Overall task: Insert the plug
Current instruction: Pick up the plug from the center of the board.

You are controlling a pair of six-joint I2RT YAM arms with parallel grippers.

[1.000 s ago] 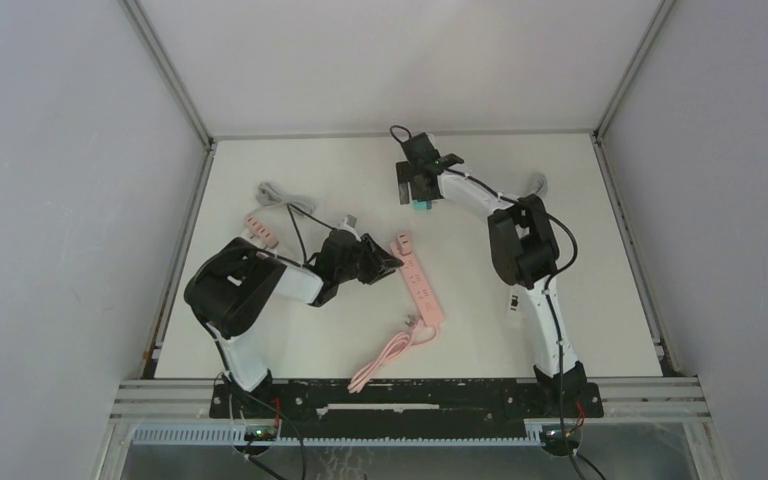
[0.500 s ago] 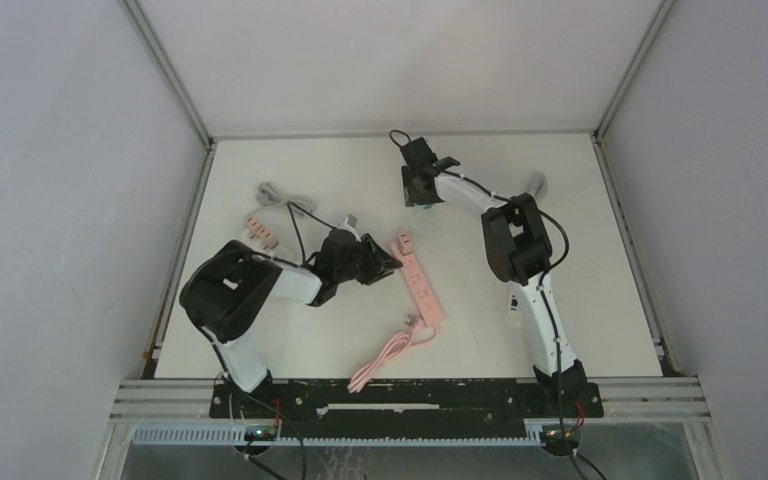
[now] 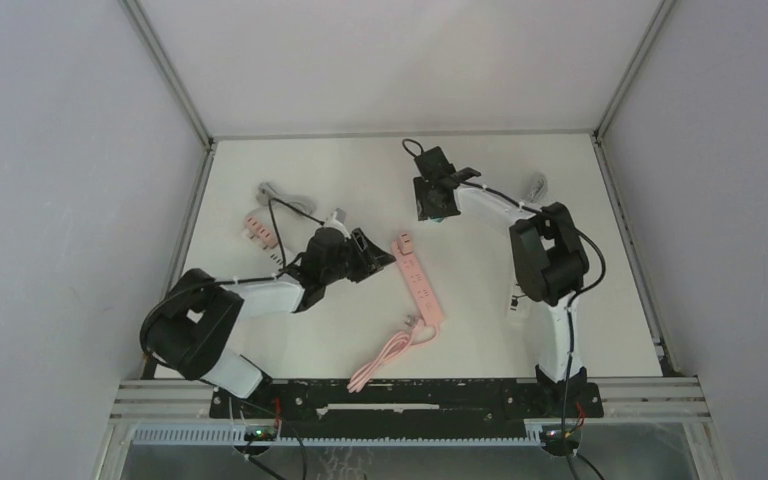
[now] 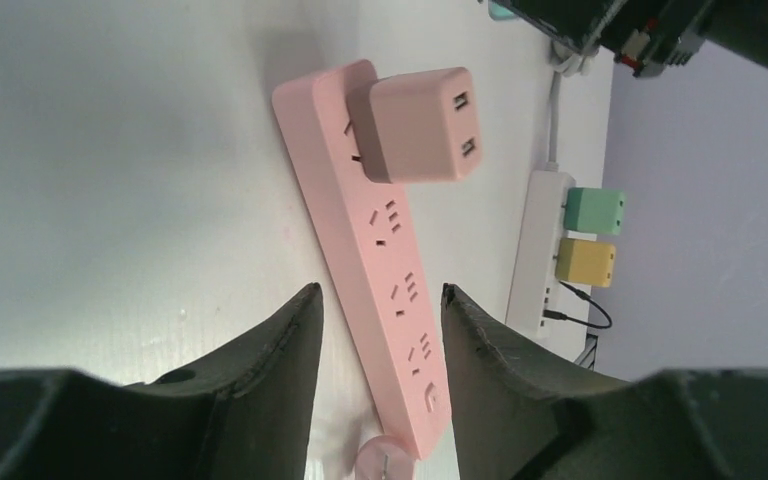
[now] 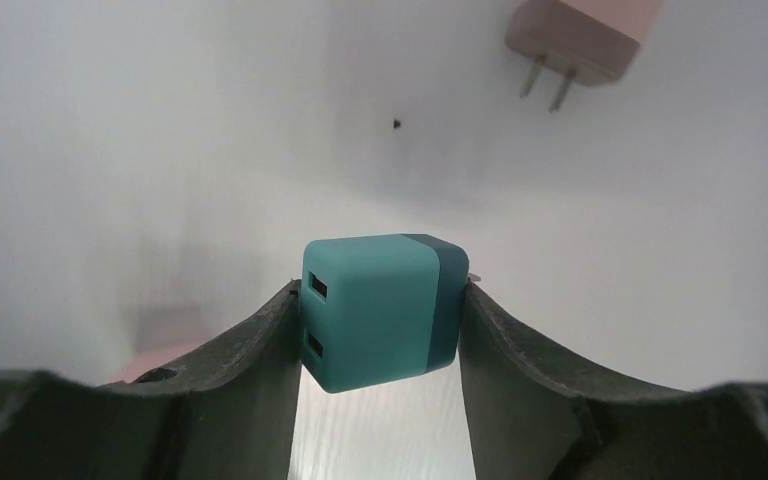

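The right hand (image 5: 380, 300) grips the teal plug (image 5: 370, 320) above the surface (image 3: 360, 170), while the left hand (image 4: 378, 300), open and empty, has backed off the pink power strip (image 4: 365, 235), whose end socket holds a pink plug (image 4: 420, 122).

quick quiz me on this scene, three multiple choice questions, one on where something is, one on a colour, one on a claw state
1. Where is the pink cube?
A. plugged into the end socket of the pink power strip
B. in the left claw
C. lying loose on its side

2. The right claw grips a charger that is:
A. yellow
B. teal
C. pink

3. The left claw is:
A. shut on a cord
B. shut on the pink cube
C. open and empty

Answers:
1 A, the left wrist view shows it seated at the strip's end.
2 B, the right wrist view shows a teal block pinched between both fingers.
3 C, its fingers stand apart with only the strip seen beyond them.
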